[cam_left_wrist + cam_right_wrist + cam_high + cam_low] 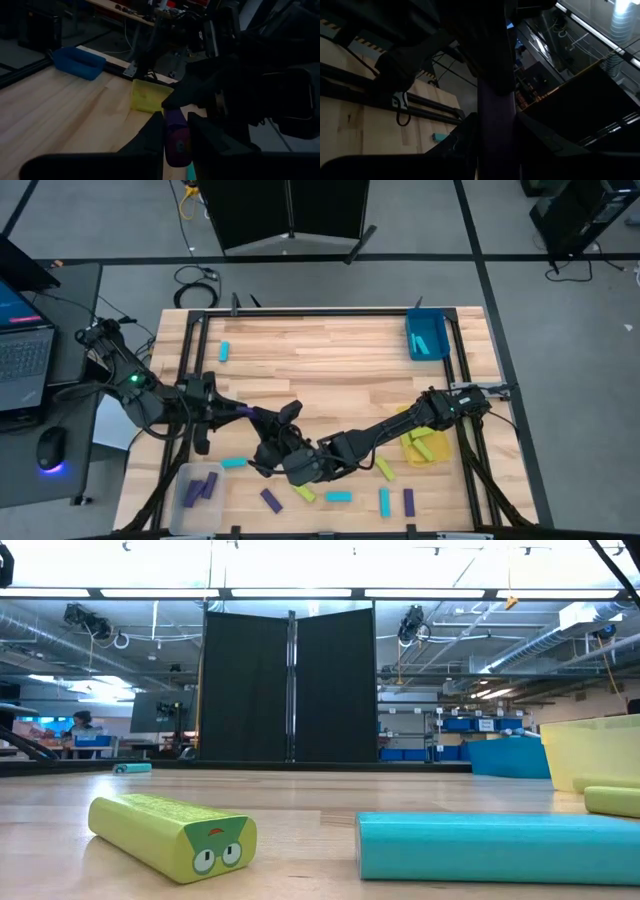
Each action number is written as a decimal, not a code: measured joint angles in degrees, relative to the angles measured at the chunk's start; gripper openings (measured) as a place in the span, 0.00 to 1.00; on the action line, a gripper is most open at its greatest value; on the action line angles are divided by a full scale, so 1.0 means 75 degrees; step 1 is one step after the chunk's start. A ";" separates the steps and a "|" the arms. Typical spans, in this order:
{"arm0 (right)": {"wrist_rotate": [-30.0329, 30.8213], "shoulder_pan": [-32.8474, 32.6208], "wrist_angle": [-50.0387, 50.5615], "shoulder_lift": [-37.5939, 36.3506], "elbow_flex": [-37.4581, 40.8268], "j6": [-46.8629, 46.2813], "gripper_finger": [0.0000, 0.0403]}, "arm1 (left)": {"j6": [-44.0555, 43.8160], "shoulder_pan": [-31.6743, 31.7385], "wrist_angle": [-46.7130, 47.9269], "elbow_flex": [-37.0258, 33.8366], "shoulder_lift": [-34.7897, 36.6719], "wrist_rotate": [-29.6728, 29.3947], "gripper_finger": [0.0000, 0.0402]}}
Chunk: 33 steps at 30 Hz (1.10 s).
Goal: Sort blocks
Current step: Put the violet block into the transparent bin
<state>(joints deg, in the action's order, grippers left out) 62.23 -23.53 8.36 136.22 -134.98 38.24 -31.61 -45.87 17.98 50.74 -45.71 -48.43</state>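
Nearest the low camera we find a yellow-green rectangular block with a printed cartoon face [172, 833] lying on the wooden bench [330, 365], and beside it a cyan rectangular block [498, 847].

Both arms meet in the air well above the bench, left of its middle. From its wrist view, the left gripper [176, 145] pinches a purple rectangular block [176, 135] between its fingers. The right gripper [495, 145] also has its fingers against a purple bar; we judge this the same block, mid hand-over, though we cannot confirm it.

Sorting, in our judgement, is partly done. The clear plastic tray [178, 492] at the front left corner holds purple blocks, the yellow tray [447, 448] at the right edge holds yellow-green blocks, and the blue tray [428, 336] at the back right corner holds what look like cyan blocks.

Left to sort: one cyan block [225, 352] near the back left, and several purple, cyan and yellow-green blocks loose along the front edge.
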 joint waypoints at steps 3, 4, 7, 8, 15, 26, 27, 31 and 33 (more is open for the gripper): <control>0.0010 0.0000 -0.0021 0.0000 0.0000 -0.0015 0.29 | 0.0105 0.0000 0.0024 0.0000 0.0002 0.0016 0.16; 0.0034 0.0001 -0.0041 0.0000 0.0000 -0.0015 0.29 | 0.0131 0.0000 0.0029 0.0000 0.0003 0.0017 0.16; 0.0072 -0.0001 -0.0085 0.0003 0.0000 -0.0045 0.29 | 0.0156 0.0000 0.0048 0.0000 0.0055 0.0047 0.16; 0.0078 -0.0012 -0.0095 0.0003 0.0000 -0.0078 0.30 | 0.0156 0.0000 0.0072 0.0000 0.0072 0.0050 0.16; 0.0285 -0.0134 -0.0255 0.0003 0.0000 -0.0606 0.74 | 0.0273 -0.0111 0.0302 -0.0003 0.0207 0.0060 0.16; 0.0506 -0.0368 0.0436 -0.0003 -0.0003 -0.1570 0.91 | -0.2770 -0.0545 0.3569 -0.0003 0.0156 0.0216 0.16; 0.0402 -0.0379 0.0625 -0.0003 -0.0003 -0.1789 0.90 | -0.3369 -0.0582 0.4110 -0.0003 0.0044 0.0451 0.16; 0.0266 -0.0346 0.1290 -0.0003 -0.0003 -0.2463 0.87 | -0.4957 -0.0711 0.5338 -0.0006 -0.0577 0.1923 0.16; 0.0236 -0.0298 0.1516 -0.0003 -0.0003 -0.2744 0.86 | -0.5195 -0.0741 0.5360 -0.0006 -0.0903 0.2846 0.16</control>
<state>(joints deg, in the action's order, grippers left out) 64.00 -25.76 19.73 136.20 -135.00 17.66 -70.57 -51.42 58.18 50.70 -52.49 -27.08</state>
